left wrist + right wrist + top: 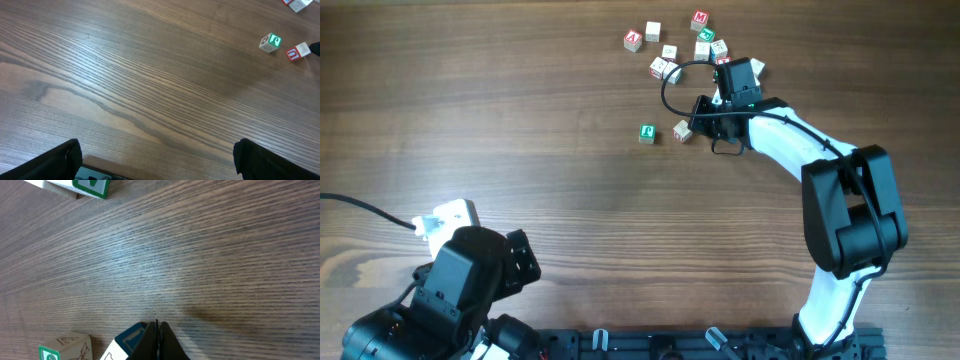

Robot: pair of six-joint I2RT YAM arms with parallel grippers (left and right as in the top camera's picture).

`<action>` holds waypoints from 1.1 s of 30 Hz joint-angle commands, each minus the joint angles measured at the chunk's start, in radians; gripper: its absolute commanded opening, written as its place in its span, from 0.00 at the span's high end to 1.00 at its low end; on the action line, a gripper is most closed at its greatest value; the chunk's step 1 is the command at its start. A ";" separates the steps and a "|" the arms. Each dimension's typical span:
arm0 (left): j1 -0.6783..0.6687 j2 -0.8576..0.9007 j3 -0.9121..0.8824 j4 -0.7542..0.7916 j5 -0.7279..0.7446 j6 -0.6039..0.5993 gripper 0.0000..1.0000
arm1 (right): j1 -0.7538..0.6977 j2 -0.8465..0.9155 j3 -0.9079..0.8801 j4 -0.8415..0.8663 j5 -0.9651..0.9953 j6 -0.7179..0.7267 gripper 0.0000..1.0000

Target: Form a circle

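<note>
In the overhead view, the circle is seen only as a beginning. Two small pale wooden letter cubes are set apart on the brown wood-grain table (520,120), a green-faced cube (647,133) and a plainer cube (682,130), and no ring is formed. The right gripper (694,123) is held just beside the plainer cube, pinched closed and empty. The green-faced cube lies farther along the same line, and no long axis is offered by either. A loose scatter of like cubes (669,51) lies well apart from the pair. In the left wrist view, the left gripper (156,150) is spread wide over bare wood, far from both cubes, so the right arm is judged the nearer. In the right wrist view, a blue-edged face (127,339), too cropped to identify, is seen against the closed fingers. Flat, open board is left around the pair for a nudge.
</note>
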 commanded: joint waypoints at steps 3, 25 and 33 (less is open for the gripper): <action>0.001 0.002 -0.004 -0.001 0.001 -0.013 0.00 | 0.002 0.015 -0.007 -0.019 -0.018 -0.018 0.96; 0.001 0.002 -0.004 -0.001 0.001 -0.013 0.00 | 0.002 0.014 -0.007 -0.027 -0.040 -0.017 0.95; 0.001 0.002 -0.004 -0.001 0.001 -0.013 0.00 | 0.002 0.014 -0.007 -0.037 -0.055 -0.016 0.95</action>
